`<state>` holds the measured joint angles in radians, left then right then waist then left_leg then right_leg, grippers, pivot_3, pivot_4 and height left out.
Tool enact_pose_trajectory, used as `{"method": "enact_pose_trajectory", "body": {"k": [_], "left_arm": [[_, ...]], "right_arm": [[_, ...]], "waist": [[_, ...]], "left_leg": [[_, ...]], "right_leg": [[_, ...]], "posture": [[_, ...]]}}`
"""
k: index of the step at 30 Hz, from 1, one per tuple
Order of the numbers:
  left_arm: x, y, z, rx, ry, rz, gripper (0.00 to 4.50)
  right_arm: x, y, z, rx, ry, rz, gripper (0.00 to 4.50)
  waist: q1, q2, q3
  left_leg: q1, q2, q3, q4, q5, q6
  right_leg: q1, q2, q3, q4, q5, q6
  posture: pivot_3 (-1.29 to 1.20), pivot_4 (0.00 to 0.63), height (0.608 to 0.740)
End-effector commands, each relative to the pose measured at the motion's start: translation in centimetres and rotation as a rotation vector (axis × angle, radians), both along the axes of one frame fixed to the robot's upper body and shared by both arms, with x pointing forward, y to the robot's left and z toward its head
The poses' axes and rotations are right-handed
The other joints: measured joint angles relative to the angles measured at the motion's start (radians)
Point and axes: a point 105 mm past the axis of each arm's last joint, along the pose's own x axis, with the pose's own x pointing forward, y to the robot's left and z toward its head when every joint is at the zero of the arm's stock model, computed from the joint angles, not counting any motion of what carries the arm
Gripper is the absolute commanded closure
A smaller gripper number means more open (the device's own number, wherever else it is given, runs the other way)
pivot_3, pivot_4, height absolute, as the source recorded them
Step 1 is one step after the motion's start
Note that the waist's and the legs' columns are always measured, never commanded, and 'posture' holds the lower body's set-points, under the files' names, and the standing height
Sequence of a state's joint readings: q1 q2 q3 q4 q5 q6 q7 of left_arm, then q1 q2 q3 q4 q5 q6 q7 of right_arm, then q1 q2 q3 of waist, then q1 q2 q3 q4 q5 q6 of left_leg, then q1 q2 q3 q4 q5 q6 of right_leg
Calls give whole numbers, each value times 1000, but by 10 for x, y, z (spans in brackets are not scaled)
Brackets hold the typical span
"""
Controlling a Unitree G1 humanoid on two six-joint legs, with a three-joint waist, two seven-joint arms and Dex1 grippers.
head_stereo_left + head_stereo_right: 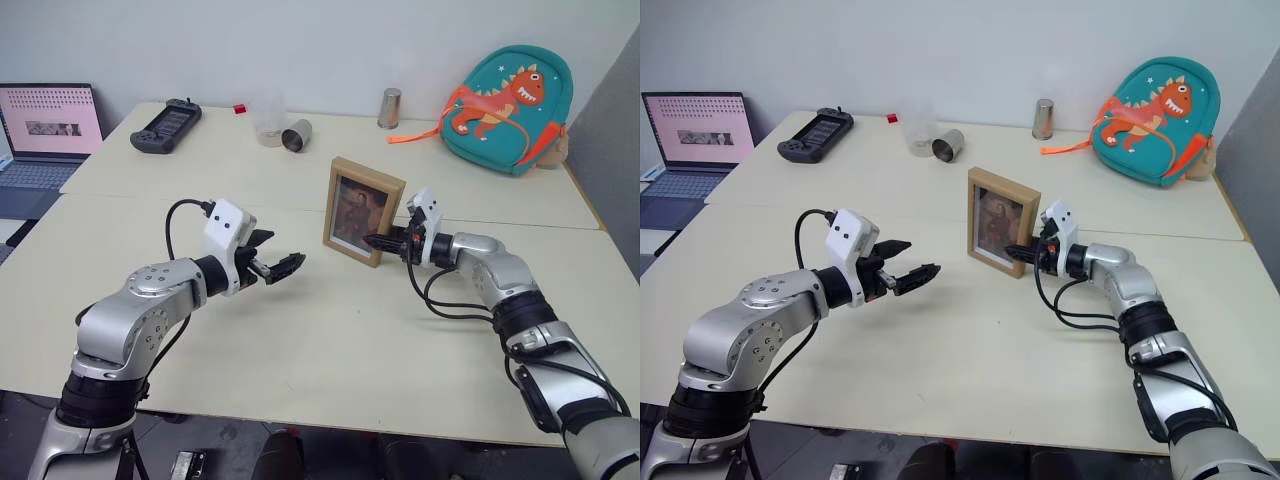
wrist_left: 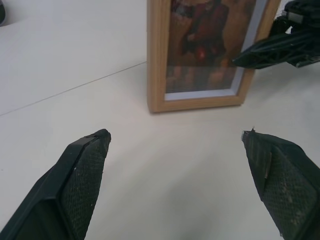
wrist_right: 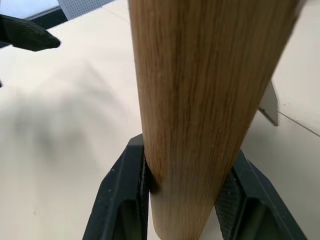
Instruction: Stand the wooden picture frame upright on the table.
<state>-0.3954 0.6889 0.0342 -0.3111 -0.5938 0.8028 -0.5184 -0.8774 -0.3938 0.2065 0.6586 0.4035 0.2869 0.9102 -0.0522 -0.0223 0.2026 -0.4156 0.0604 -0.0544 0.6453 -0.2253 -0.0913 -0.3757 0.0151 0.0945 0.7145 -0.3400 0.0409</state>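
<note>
The wooden picture frame [image 1: 363, 210] stands upright on the table [image 1: 340, 340], its portrait facing me. My right gripper [image 1: 385, 242] is shut on the frame's lower right edge; in the right wrist view its fingers [image 3: 125, 200] clamp both faces of the wood edge [image 3: 200, 100]. My left gripper [image 1: 285, 265] hovers open to the left of the frame, apart from it and holding nothing. In the left wrist view its fingertips [image 2: 90, 165] are spread wide in front of the frame [image 2: 200, 50], which rests on the tabletop.
At the back of the table lie a game controller [image 1: 165, 125], a clear cup [image 1: 268, 120], a tipped metal cup [image 1: 297, 136], a metal shaker [image 1: 390, 108] and a teal dinosaur backpack [image 1: 505, 100]. A laptop [image 1: 45, 130] sits at the far left.
</note>
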Motion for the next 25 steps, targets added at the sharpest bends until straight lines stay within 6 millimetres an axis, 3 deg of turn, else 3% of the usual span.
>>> {"method": "enact_pose_trajectory", "body": {"k": [1, 3, 4, 9, 14, 21, 25], "left_arm": [[-4, -5, 12, 3, -62, -21, 0], [-4, -7, 11, -2, -61, -21, 0], [-3, -7, 11, -3, -62, -21, 0], [-1, -8, 11, -2, -63, -20, 0], [2, -4, 10, -8, -58, -4, 0], [18, 26, 7, -47, -54, 133, 0], [24, 41, 2, -62, -48, 201, 0]], "right_arm": [[4, -7, -7, -9, 48, -36, 3172], [6, -7, -8, 30, 97, -54, 3172], [6, -8, -7, 46, 116, -60, 2479], [5, -12, -8, 54, 135, -72, 1253], [-5, -30, -6, 24, 88, -101, 6], [-44, -69, 0, -133, -94, -263, 6], [-68, -70, 8, -103, -133, -340, 6]], "waist": [[0, 0, 0], [0, 0, 0], [0, 0, 0], [-4, 0, 0], [-3, 0, 0], [10, 0, 0], [4, 0, 0]], "left_leg": [[1, 0, 0, 0, 0, 0], [1, 0, 0, 0, 0, 0], [1, 0, 0, 0, 0, 0], [1, 0, 0, 0, 0, 1], [-1, 0, 0, -1, 0, 0], [-3, 0, 0, -1, 0, 0], [-2, 0, 1, -1, 0, 0]], "right_leg": [[1, 0, 0, 0, 0, 0], [1, 0, 0, 1, 0, 1], [1, 0, 0, 1, 1, 1], [0, 0, 0, 1, 1, 1], [-1, 0, 0, 0, 1, 1], [-2, 0, 1, -1, 1, 1], [-3, 1, 2, 0, 1, 1]], "posture": [[0, 150, 740], [0, 150, 740], [0, 150, 740], [0, 150, 740], [0, 150, 740], [0, 150, 740], [0, 150, 740]]}}
